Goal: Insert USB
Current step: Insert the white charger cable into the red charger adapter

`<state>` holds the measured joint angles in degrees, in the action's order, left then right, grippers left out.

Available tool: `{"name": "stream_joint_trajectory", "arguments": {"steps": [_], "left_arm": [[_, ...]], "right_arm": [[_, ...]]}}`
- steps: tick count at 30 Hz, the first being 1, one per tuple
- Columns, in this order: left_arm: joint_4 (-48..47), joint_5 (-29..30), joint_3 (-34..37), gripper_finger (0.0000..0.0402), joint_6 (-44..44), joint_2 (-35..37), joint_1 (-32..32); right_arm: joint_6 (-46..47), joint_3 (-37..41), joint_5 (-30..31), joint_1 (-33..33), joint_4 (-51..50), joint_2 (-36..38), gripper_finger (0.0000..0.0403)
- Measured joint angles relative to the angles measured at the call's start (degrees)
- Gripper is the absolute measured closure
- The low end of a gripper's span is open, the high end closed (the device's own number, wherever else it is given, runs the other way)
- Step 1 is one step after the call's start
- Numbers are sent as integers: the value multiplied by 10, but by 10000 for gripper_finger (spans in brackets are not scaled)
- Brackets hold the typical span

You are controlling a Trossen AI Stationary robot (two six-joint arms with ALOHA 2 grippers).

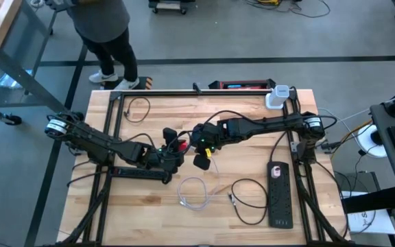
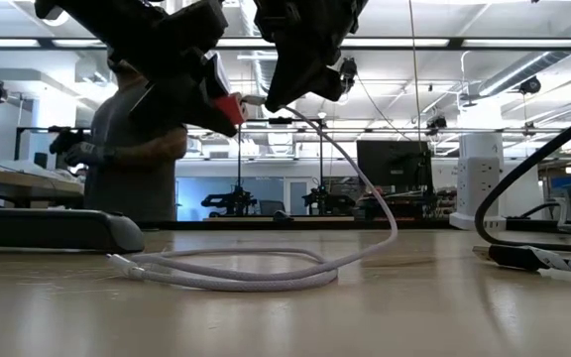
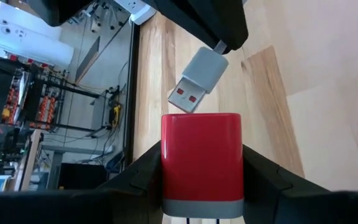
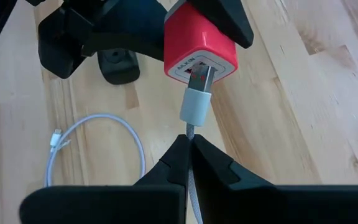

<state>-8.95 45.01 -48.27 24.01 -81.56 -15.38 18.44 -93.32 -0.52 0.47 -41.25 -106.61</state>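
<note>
**A:** What's the setting?

**B:** A light wooden table (image 1: 149, 206) on a grey floor. A black power strip (image 1: 280, 193) lies near its right edge, a loose black cable (image 1: 249, 199) beside it, and a person (image 1: 105, 34) stands past the far edge. From table height, monitors and ceiling lights show in the room behind.

**A:** And the arms?

**B:** They meet mid-table. The left gripper (image 3: 201, 180) is pinching a red charger block (image 3: 201, 158); the right gripper (image 4: 188, 146) is pressed together on a white cable (image 4: 191, 134) just behind its USB plug (image 4: 197, 93).

**A:** Is the plug in?

**B:** The right wrist view shows its metal tip at the block's port, not yet entering. The left wrist view shows the plug tilted, just beside the block's end. The low view alone shows both held above the table, the cable's slack coiled on the wood.
</note>
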Motion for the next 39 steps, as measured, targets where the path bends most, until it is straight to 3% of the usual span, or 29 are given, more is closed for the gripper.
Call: {"name": "stream_joint_trajectory", "arguments": {"steps": [39], "left_arm": [[19, 5, 0, 268, -6, 0, -11]], "right_arm": [[-6, 0, 4, 0, -15, -1, 403]]}}
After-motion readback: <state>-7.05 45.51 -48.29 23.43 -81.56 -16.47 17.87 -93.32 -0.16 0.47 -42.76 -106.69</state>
